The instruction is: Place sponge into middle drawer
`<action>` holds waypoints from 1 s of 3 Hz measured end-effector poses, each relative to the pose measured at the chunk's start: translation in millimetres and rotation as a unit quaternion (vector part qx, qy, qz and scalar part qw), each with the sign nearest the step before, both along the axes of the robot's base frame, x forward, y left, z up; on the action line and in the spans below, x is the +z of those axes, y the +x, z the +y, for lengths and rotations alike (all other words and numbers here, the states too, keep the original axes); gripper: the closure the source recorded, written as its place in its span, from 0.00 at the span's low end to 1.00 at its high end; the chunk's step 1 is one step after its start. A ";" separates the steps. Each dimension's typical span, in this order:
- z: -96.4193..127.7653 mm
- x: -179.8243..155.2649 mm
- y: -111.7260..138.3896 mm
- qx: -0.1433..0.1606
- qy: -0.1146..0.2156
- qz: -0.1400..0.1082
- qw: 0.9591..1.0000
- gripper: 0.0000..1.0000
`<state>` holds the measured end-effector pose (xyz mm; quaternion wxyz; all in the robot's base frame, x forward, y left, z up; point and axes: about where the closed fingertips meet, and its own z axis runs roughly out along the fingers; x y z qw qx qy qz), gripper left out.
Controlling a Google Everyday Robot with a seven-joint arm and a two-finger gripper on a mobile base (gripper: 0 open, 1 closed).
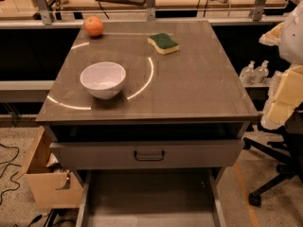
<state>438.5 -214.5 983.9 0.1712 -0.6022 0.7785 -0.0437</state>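
The sponge (163, 43), pale yellow foam with a dark green scrub top, lies on the far right part of the grey cabinet top (199, 89). My gripper (279, 70) hangs at the right edge of the view, beside and off the cabinet, well apart from the sponge. Its yellowish fingers (284, 98) stand apart with nothing between them. Under the top, a drawer front with a dark handle (149, 155) shows a dark gap above it. Below that, another drawer (147, 200) is pulled out toward me, with nothing in the part I see.
A white bowl (103, 79) stands on the near left of the top. An orange fruit (93, 26) sits at the far left corner. A cardboard box (45, 174) is on the floor at the left, an office chair base (274, 174) at the right. Bottles (254, 72) stand behind.
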 end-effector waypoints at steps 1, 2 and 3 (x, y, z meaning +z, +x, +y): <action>0.0 0.0 0.1 0.000 0.000 0.000 1.000 0.00; 2.1 -2.3 18.0 -0.018 0.015 -0.018 1.000 0.00; 3.4 -11.7 62.7 -0.073 0.078 -0.050 0.993 0.00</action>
